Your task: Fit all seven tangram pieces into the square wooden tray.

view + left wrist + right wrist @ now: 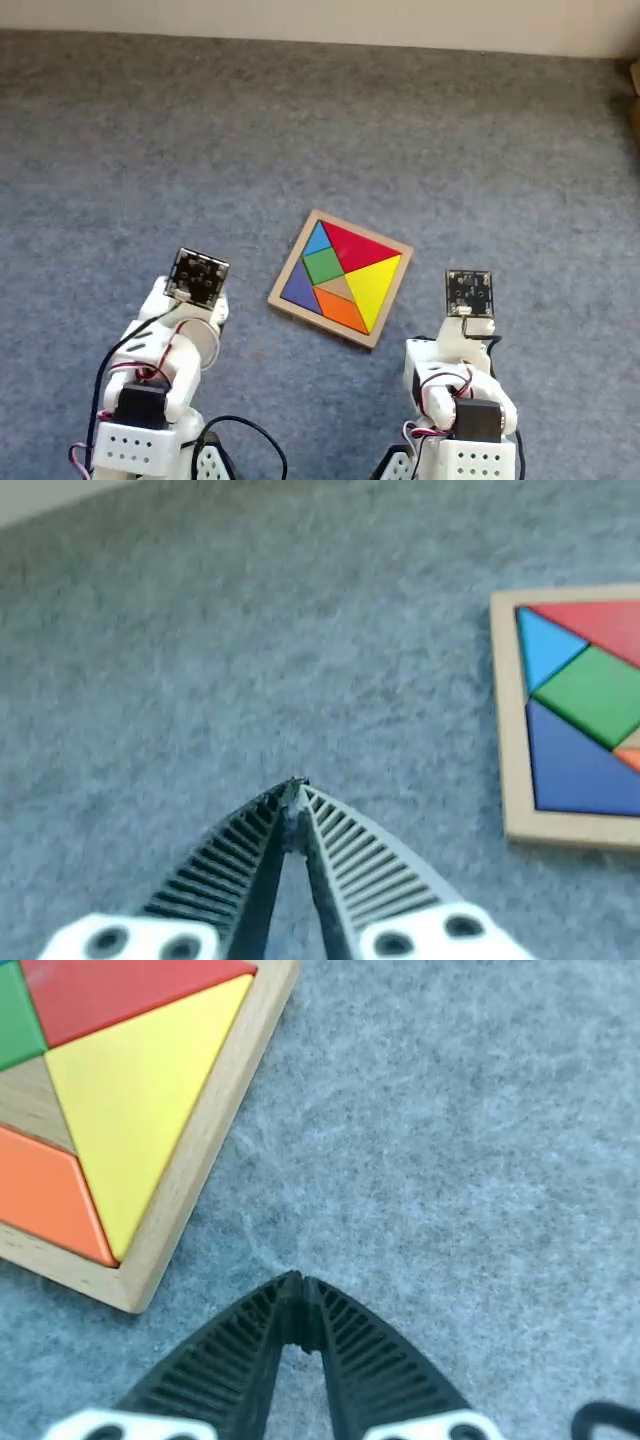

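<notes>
The tangram pieces (345,283), probably light, stiff and smooth, sit flush in the wooden tray (371,343), offering only edges for grip; left gripper (295,798) and right gripper (293,1295) are pressed together, empty.

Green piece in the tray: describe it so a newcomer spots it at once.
On the grey carpet lies the square wooden tray. The green piece sits between the light blue triangle and the dark blue triangle. It alone is green.
</notes>
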`<move>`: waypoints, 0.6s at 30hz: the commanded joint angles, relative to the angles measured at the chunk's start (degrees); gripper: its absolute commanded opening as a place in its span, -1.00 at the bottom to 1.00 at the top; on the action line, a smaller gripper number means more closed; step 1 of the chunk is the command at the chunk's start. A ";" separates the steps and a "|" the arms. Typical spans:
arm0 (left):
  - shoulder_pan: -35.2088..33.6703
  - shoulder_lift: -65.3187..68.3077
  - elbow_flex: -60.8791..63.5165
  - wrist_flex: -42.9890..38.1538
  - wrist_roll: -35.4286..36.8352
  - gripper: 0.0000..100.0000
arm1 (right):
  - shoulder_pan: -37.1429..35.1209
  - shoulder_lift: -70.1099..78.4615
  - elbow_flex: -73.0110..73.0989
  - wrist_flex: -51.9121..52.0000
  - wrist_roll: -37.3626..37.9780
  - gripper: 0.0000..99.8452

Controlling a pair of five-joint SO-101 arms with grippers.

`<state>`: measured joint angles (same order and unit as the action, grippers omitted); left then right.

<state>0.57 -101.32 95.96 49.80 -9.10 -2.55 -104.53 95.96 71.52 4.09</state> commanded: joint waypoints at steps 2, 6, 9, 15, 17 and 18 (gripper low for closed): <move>-6.73 -3.30 1.19 9.14 -0.26 -0.98 | 0.84 -1.45 7.43 0.57 0.00 -0.99; -8.40 -3.30 1.19 15.74 -0.26 -0.98 | 0.84 -1.45 7.34 0.57 0.00 -0.99; -8.22 -3.30 1.19 19.96 -0.26 -0.98 | 0.57 -1.36 7.34 0.57 0.00 -0.99; -8.40 -3.30 1.19 24.62 -0.26 -0.98 | 0.48 -0.92 7.16 0.31 0.00 -0.99; -8.40 -3.30 1.19 26.64 -0.18 -0.98 | 0.66 -0.84 7.16 0.31 0.00 -0.99; -8.40 -3.30 1.19 26.64 -0.18 -0.98 | 0.84 -0.84 7.16 0.31 0.00 -0.99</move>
<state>-7.08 -101.32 95.96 74.15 -9.10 -2.55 -104.53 95.96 71.52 4.09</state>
